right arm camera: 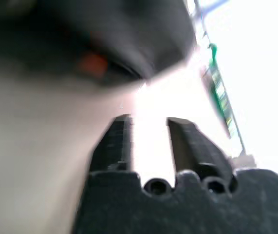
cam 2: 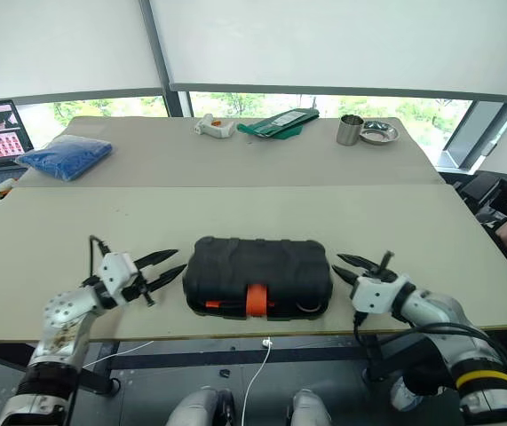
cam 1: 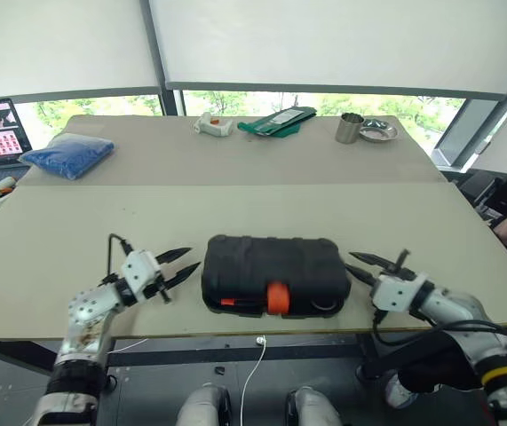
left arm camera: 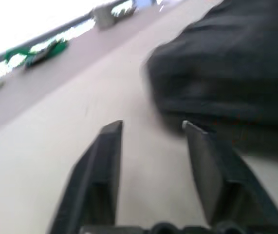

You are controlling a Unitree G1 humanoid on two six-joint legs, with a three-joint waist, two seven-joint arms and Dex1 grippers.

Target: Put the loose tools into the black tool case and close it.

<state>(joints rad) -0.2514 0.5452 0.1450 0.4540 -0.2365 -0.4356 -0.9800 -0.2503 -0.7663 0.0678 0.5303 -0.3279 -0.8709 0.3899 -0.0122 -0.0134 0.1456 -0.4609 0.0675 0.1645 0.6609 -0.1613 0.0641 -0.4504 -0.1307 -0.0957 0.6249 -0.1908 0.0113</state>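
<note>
beige table (cam 1: 235,204), closed black tool case (cam 1: 275,271)

Head stereo overhead; wrist cams table-level, close.

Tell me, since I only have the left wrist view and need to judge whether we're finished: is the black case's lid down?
Observer: Yes. The black tool case lies with its lid down, its orange latch on the front edge.
Operator: Where's the right gripper?
Observer: The right gripper sits at the case's right end, open and holding nothing.
Operator: Anything sticking out?
Observer: An orange sliver shows at the front seam beside the latch; I cannot tell what it is.
</note>
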